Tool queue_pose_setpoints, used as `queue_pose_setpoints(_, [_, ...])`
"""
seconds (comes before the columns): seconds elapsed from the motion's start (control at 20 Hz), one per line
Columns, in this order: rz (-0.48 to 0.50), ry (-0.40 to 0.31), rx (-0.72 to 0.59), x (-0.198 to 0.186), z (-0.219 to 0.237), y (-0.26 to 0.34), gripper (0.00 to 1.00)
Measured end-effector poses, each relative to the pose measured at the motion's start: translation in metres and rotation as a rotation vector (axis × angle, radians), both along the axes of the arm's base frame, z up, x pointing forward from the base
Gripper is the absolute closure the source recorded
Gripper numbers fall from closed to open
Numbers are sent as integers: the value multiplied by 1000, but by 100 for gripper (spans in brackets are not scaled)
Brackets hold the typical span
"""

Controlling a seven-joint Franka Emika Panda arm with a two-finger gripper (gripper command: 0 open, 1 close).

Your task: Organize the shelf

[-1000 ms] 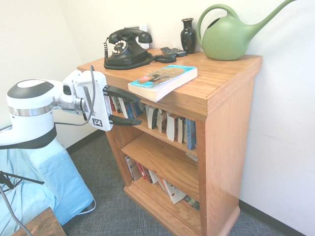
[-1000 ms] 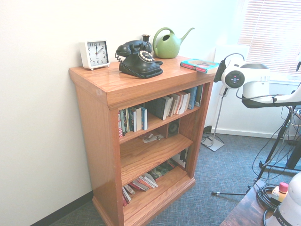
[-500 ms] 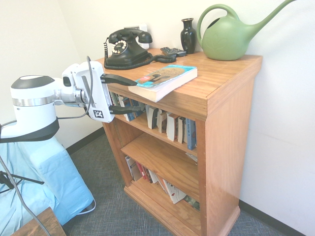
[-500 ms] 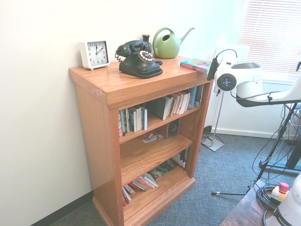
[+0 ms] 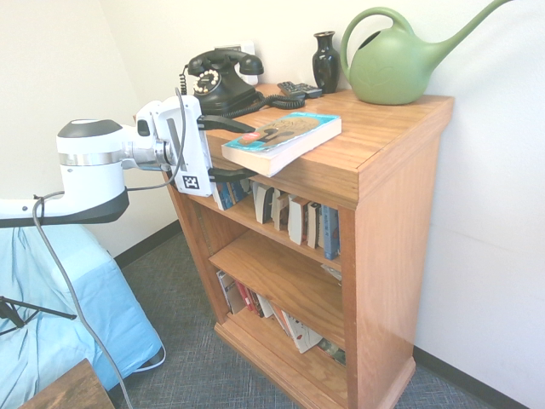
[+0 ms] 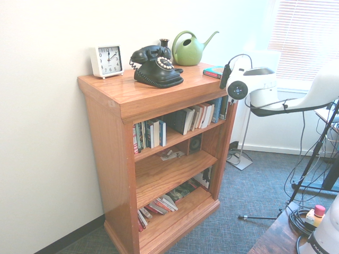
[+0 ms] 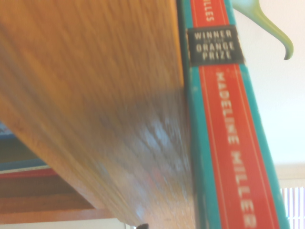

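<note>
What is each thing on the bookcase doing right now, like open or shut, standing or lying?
book: lying flat, closed, one corner past the top's front edge.
gripper: open, level, one finger above the top's edge, one below.
telephone: handset on its cradle.
watering can: upright.
vase: upright.
clock: upright.
shelf: books upright on the upper tier, leaning on the lowest.

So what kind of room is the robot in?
Probably a study or living room corner: a wooden shelf full of books, an old black telephone, a white clock and carpet.
</note>
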State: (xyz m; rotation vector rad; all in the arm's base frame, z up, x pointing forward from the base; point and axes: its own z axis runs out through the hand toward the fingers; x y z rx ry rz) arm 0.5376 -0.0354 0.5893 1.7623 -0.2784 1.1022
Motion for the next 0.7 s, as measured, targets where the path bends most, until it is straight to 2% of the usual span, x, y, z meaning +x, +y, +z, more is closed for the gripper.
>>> queue_pose_setpoints(0.15, [-9, 1, 2, 9, -1, -4, 0])
queue_pose_setpoints(0.2, [-13, 1, 3, 10, -2, -5, 100])
queue_pose_setpoints(0.7, [-29, 3, 11, 21, -4, -13, 100])
